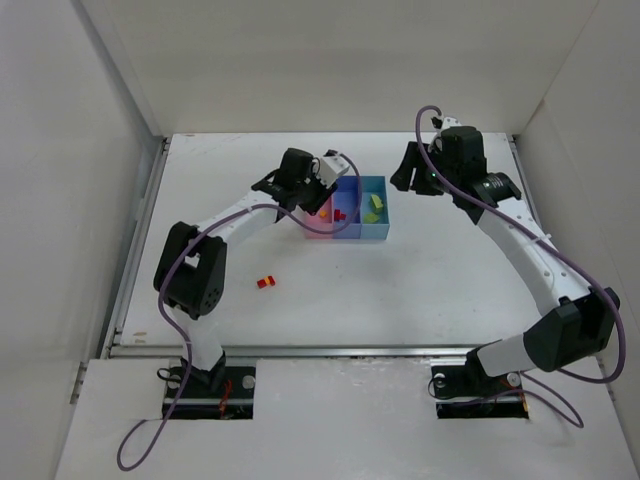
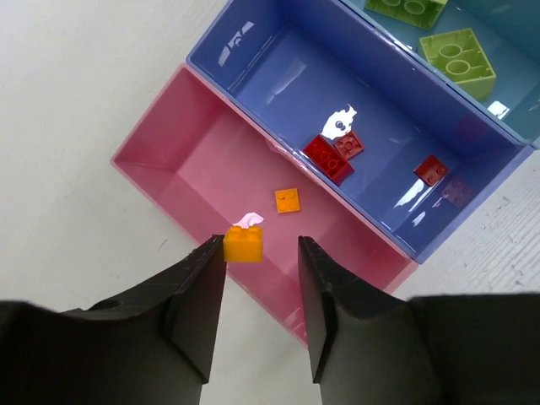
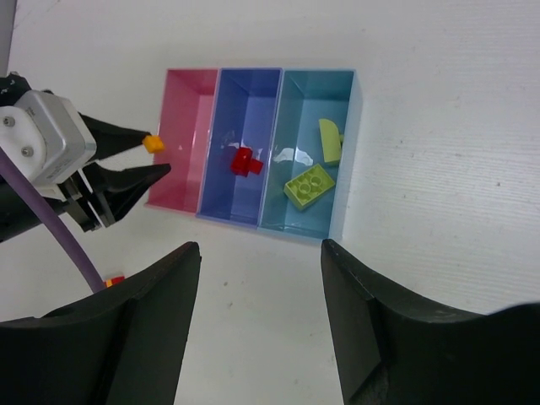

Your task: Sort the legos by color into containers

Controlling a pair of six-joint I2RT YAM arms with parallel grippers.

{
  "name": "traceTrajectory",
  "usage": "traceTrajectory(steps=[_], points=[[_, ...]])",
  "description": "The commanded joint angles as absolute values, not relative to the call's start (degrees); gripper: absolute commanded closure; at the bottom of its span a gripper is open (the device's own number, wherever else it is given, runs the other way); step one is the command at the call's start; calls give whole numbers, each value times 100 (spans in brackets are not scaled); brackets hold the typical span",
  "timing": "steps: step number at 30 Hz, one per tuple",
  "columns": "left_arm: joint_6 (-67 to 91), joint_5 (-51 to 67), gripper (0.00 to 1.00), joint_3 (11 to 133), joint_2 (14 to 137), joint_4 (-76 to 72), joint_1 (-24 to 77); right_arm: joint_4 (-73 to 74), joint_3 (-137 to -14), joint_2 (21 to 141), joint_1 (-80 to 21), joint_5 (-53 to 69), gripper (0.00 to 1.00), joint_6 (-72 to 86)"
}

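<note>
— Where's the orange brick (image 2: 243, 244) from where you stand?

— At the tip of the left pincer (image 2: 263, 249), hanging over the pink bin (image 2: 148, 162). It touches one finger only. There's a clear gap to the other finger, so that pincer is spread and isn't pinching it.

— And inside the bins?

— A second orange brick (image 2: 287, 200) lies flat on the pink floor. The blue bin (image 2: 270, 76) in the middle holds the red bricks (image 2: 332, 154), a clump of them plus one off by itself. The cyan bin (image 2: 510, 80) on the far side has the yellow-green bricks (image 2: 458, 57).

— Anything outside the tray?

— A red-and-yellow bit (image 1: 266, 282) on the desk (image 1: 420, 290), well apart from the bins and near the left arm's elbow. It's too small for me to tell whether it's one brick or two.

— The other arm?

— The right pincer (image 3: 259, 253) hangs off to the cyan side, clear of the tray. Its fingers are spread wide with nothing between them.
</note>
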State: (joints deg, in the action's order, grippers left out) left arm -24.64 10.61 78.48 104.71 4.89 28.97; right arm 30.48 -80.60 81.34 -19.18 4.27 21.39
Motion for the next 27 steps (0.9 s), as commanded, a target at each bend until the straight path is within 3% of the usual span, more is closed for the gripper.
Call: traceTrajectory(steps=[1, 4, 13, 19, 27], points=[[-2487, 1230, 63, 7813, 10441, 325, 2909, 2979, -8147, 8016, -1907, 334, 35, 2153], [-2487, 1240, 44, 7813, 10494, 325, 2909, 2979, -8147, 8016, -1907, 334, 35, 2153], [-2382, 1230, 34, 7813, 10494, 378, 2909, 2979, -8147, 7963, -1907, 334, 35, 2153], [-2382, 1230, 7, 7928, 10547, 544, 2909, 3032, -8095, 7910, -1907, 334, 35, 2153], [-2435, 1398, 6, 8120, 10608, 703, 2909, 3032, -8042, 7857, -1907, 334, 35, 2101]])
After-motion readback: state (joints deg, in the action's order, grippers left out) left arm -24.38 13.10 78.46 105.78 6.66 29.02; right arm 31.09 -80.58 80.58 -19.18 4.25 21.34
